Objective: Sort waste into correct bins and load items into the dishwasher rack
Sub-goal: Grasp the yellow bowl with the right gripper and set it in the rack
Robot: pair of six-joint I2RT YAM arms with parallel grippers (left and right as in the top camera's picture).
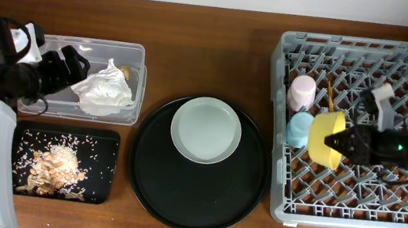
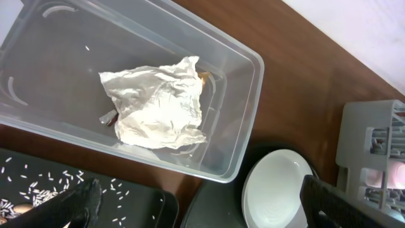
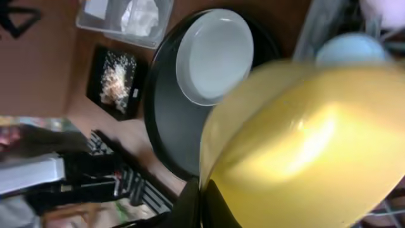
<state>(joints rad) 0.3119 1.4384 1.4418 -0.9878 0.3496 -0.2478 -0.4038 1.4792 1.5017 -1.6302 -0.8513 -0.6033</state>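
Observation:
A crumpled white wrapper (image 1: 103,89) (image 2: 158,104) lies in the clear tub (image 1: 138,50) (image 2: 248,120). My left gripper (image 1: 75,62) (image 2: 209,212) is open and empty, hovering over the tub's left part. Brownish food scraps with pale crumbs (image 1: 57,164) lie in the shallow black tray (image 1: 108,139). My right gripper (image 1: 346,142) (image 3: 204,206) is shut on the rim of the yellow bowl (image 1: 326,138) (image 3: 304,145), holding it on edge over the grey rack (image 1: 351,207). The pink cup (image 1: 301,92) and blue cup (image 1: 298,130) (image 3: 351,47) stand in the rack's left side. The pale plate (image 1: 206,130) (image 3: 215,54) sits outside the rack.
The plate rests on a large round black tray (image 1: 192,196) between the bins and the rack. A thin pale stick (image 1: 323,89) leans in the rack beside the pink cup. The rack's right half holds only pegs.

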